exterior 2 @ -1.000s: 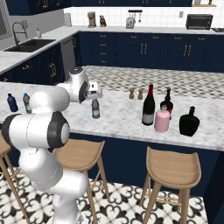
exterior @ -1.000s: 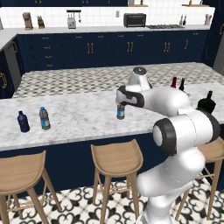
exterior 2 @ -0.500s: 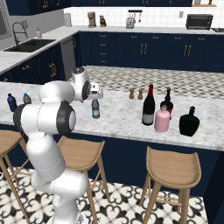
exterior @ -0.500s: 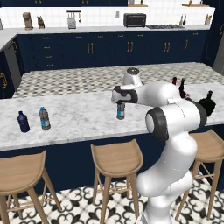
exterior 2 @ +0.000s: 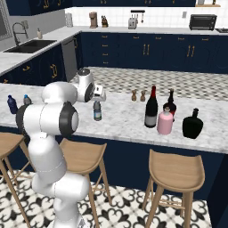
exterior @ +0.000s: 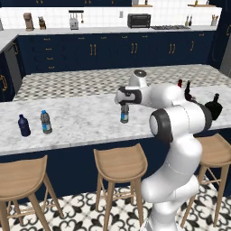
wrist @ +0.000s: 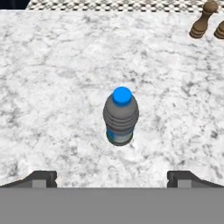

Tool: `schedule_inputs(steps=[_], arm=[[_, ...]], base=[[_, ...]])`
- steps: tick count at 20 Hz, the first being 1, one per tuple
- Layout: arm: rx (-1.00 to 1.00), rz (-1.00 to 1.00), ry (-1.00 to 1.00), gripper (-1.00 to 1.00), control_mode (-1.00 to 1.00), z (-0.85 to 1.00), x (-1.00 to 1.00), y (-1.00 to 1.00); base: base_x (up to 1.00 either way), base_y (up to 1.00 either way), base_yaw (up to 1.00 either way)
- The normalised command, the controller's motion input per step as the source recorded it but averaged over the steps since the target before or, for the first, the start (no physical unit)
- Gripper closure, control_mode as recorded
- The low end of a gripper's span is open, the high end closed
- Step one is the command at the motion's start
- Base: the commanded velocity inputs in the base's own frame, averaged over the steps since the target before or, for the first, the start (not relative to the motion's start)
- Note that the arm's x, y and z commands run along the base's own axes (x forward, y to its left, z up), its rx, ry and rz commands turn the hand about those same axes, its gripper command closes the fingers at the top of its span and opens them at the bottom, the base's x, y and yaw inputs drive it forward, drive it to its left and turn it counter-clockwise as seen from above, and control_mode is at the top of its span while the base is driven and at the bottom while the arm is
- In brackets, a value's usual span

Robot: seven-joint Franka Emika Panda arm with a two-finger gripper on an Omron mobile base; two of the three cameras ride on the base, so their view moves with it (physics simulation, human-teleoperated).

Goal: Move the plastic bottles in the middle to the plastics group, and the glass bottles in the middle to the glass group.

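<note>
Your water bottle [wrist: 121,117] stood upright, long axis vertical, blue cap up, mid-surface on the marble surface [exterior: 81,122], some way back from the near edge. You had bare marble all around it; the two wooden shakers [wrist: 202,21] stood well apart toward the back, the wine bottle [exterior 2: 151,109] and pink bottle [exterior 2: 164,122] well off to the right. Your tool [wrist: 112,177] hung just above the cap, fingers spread wide, holding and touching nothing.
</note>
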Motion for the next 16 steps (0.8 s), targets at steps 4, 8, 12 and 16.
schedule_inputs(steps=[4,8,12,16], arm=[[0.02,0.0,0.0,-1.0,-1.0,-0.07,0.19,-0.18],[-0.04,0.0,0.0,-1.0,-1.0,-0.1,0.36,-0.01],[-0.06,0.0,0.0,-1.0,-1.0,-0.21,0.33,0.07],[-0.03,0.0,0.0,-1.0,-1.0,-0.19,0.25,0.15]], base=[[0.0,0.0,0.0],[0.0,0.0,0.0],[0.0,0.0,0.0],[0.0,0.0,0.0]])
